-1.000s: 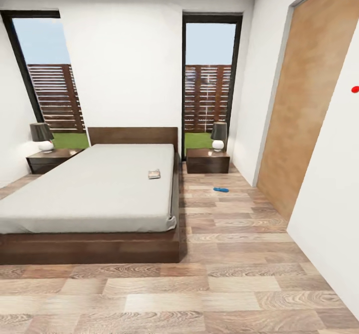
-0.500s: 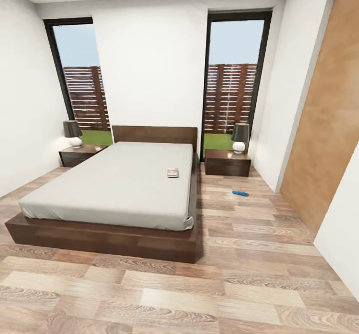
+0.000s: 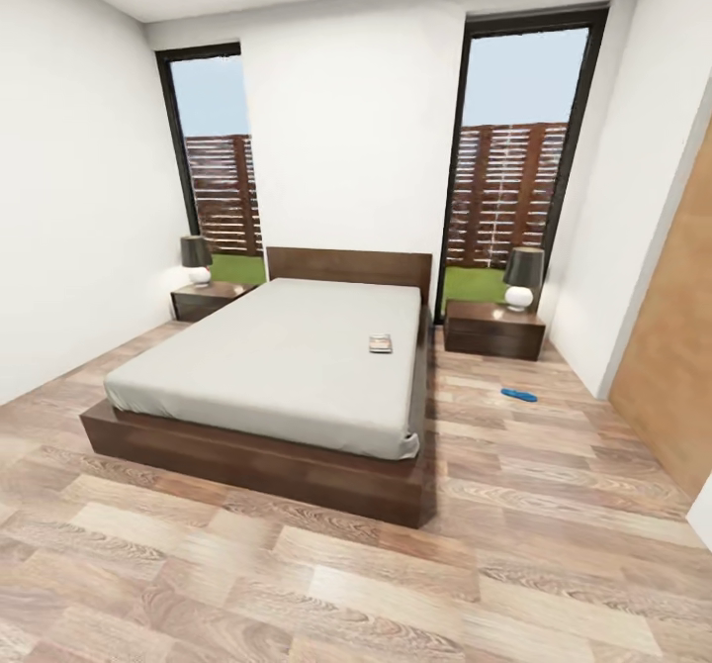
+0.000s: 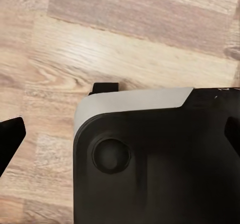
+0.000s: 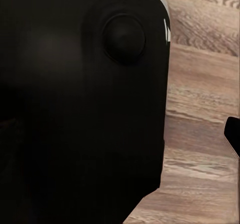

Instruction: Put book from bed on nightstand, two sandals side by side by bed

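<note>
A white-walled bedroom seen from the robot's head camera: the bed (image 3: 287, 366), a low platform with a dark brown frame, headboard and plain grey mattress, stands with its head against the far wall between two tall black-framed windows (image 3: 509, 148). The book (image 3: 381, 343) lies flat on the mattress near the bed's right edge, roughly midway along its length. One blue sandal (image 3: 518, 395) rests on the wood-plank floor (image 3: 346, 584) to the right of the bed, well apart from the frame and just in front of the right nightstand (image 3: 493, 330). That nightstand sits beside the bed's head and carries a dark-shaded lamp (image 3: 522, 278) with a white base; the left nightstand (image 3: 210, 299) on the far side bears a matching lamp. A tan wooden door (image 3: 677, 366) lines the right wall. In the left wrist view, a dark fingertip of the left gripper (image 4: 10, 139) shows over the planks beside a black and white part of the robot's body (image 4: 155, 154); whether that gripper is open or closed cannot be told. In the right wrist view, a sliver of the right gripper (image 5: 233, 134) shows at the edge, its state likewise impossible to tell.
</note>
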You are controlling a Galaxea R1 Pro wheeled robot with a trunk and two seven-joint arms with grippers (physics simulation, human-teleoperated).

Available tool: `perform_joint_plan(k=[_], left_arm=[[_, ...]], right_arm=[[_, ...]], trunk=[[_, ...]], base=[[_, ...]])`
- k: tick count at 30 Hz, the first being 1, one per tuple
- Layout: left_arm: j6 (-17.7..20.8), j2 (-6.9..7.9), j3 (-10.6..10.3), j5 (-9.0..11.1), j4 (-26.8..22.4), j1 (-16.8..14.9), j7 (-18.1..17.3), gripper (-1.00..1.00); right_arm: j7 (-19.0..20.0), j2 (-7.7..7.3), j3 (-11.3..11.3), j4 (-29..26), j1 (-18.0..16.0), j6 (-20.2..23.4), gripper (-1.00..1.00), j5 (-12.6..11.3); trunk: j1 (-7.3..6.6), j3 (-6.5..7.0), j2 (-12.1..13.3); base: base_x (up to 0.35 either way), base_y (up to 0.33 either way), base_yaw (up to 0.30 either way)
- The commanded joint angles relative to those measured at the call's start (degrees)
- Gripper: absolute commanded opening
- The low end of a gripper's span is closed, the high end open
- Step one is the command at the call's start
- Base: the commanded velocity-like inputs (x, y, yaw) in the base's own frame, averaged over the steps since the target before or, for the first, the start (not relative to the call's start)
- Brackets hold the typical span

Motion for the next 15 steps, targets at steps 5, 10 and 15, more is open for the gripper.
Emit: perform_joint_plan(k=[5,10,15], left_arm=[[-0.1,0.0,0.0,-0.02,-0.03,-0.02,-0.01,1.0],[-0.13,0.0,0.0,-0.02,-0.03,0.0,-0.01,1.0],[-0.16,0.0,0.0,-0.02,-0.08,0.0,-0.01,1.0]], right_arm=[[-0.01,-0.01,-0.02,-0.01,-0.02,0.01,1.0,-0.01],[-0.01,-0.06,-0.02,-0.01,-0.02,0.01,1.0,-0.01],[-0.01,-0.02,-0.02,-0.01,-0.02,0.01,1.0,0.01]], trunk=[[0.0,-0.05,-0.03],[0.0,-0.05,-0.03],[0.0,-0.05,-0.03]], base=[[0.0,0.0,0.271],[0.0,0.0,0.271],[0.0,0.0,0.27]])
